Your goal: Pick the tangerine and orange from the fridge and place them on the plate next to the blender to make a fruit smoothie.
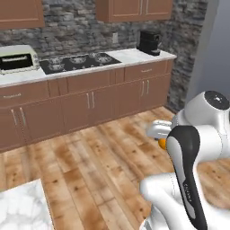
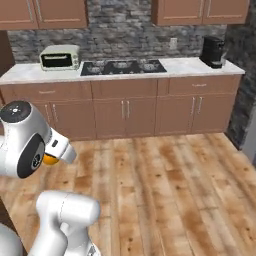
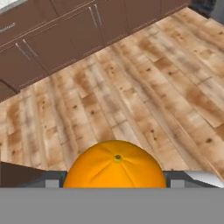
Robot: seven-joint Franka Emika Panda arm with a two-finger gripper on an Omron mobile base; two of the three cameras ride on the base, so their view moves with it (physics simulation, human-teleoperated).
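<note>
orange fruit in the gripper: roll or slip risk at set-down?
The orange fruit looks round and smooth, so it will likely roll once released. Held at the gripper, its curved skin may slip under light squeeze. Probably firm, not floppy.

Orange fruit held at the end effector, wooden floor below, brown cabinets beyond

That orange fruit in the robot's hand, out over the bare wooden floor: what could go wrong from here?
1. The orange fruit sits in the gripper above the wooden floor, with no counter beneath. If the grip slips, it would likely drop and roll away.
2. The fruit is round and the fingertips are hidden behind it, so how firm the hold is cannot be judged.
</note>
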